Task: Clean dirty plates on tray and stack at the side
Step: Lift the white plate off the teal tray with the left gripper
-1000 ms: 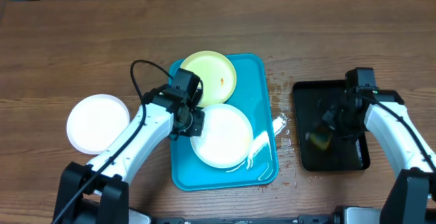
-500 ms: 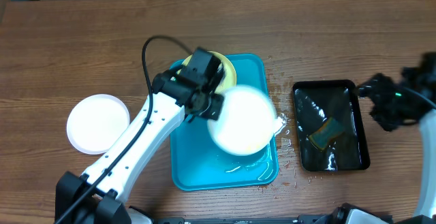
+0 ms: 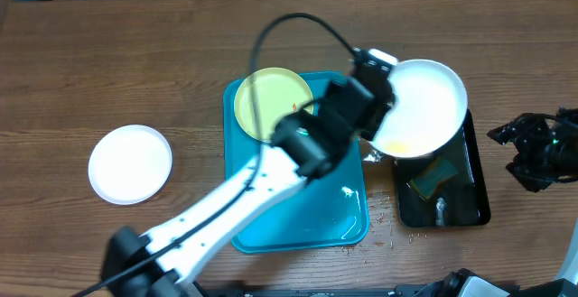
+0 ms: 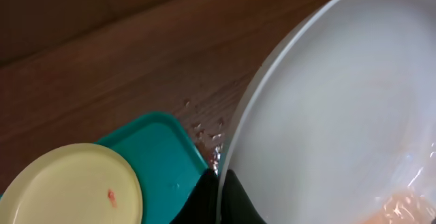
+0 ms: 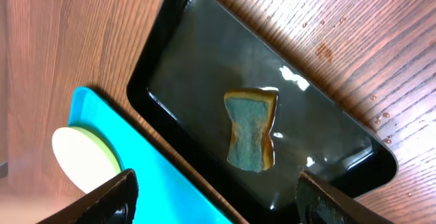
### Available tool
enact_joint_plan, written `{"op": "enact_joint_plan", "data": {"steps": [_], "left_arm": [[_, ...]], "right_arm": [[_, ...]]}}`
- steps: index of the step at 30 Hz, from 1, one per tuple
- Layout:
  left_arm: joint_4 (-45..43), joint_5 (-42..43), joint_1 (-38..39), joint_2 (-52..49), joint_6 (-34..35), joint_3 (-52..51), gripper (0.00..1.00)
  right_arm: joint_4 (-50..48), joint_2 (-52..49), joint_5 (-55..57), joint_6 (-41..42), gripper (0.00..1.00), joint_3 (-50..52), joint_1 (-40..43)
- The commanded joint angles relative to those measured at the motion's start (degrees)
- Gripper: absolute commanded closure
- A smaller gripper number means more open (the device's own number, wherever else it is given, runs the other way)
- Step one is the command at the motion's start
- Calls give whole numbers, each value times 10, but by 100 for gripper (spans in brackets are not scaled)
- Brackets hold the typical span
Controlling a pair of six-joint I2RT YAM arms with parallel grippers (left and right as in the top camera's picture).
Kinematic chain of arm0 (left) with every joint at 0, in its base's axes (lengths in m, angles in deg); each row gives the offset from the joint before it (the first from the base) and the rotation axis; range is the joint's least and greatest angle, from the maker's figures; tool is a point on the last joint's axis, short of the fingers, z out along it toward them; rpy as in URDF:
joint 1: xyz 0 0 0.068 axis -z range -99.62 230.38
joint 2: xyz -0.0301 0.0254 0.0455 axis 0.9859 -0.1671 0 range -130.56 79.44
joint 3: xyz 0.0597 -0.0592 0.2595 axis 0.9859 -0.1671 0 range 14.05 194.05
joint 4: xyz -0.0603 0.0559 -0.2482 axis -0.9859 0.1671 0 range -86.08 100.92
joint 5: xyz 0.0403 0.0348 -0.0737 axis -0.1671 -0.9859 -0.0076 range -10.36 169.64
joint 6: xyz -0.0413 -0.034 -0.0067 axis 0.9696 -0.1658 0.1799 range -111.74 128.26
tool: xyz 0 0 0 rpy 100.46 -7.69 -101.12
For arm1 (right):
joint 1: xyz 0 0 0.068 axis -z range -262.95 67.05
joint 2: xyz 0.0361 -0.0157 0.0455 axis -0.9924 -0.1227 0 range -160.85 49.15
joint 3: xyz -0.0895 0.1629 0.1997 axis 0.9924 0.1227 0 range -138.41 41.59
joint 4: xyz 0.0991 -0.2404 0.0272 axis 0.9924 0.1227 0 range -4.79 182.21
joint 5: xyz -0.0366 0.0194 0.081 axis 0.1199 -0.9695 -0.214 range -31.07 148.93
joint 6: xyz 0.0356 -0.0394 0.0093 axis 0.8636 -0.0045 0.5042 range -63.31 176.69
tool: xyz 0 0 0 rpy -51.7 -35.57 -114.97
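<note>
White plate (image 3: 424, 103), yellow-green plate (image 3: 280, 98), turquoise tray (image 3: 339, 225), black tray (image 3: 470, 202).

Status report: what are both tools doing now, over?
Left tool shut on white plate, held above black tray. Right tool open, empty. Yellow plate on blue tray, smear showing. Sponge lies in black tray.

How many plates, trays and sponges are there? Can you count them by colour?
White plates: 2, the white plate lying flat and the white plate held up
Yellow-green plate: 1
Blue tray: 1
Black tray: 1
Sponge: 1
Total: 6
</note>
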Motion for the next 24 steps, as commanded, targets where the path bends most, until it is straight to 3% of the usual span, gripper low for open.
{"op": "enact_joint_plan", "data": {"steps": [1, 15, 24], "left_arm": [[-13, -125, 30, -50, -27, 10, 96], [-85, -344, 135, -111, -205, 10, 96], [-248, -415, 183, -112, -412, 10, 96]], "right_arm": [[1, 3, -7, -9, 24, -6, 2], [3, 3, -7, -15, 24, -6, 2], [4, 3, -7, -15, 24, -6, 2]]}}
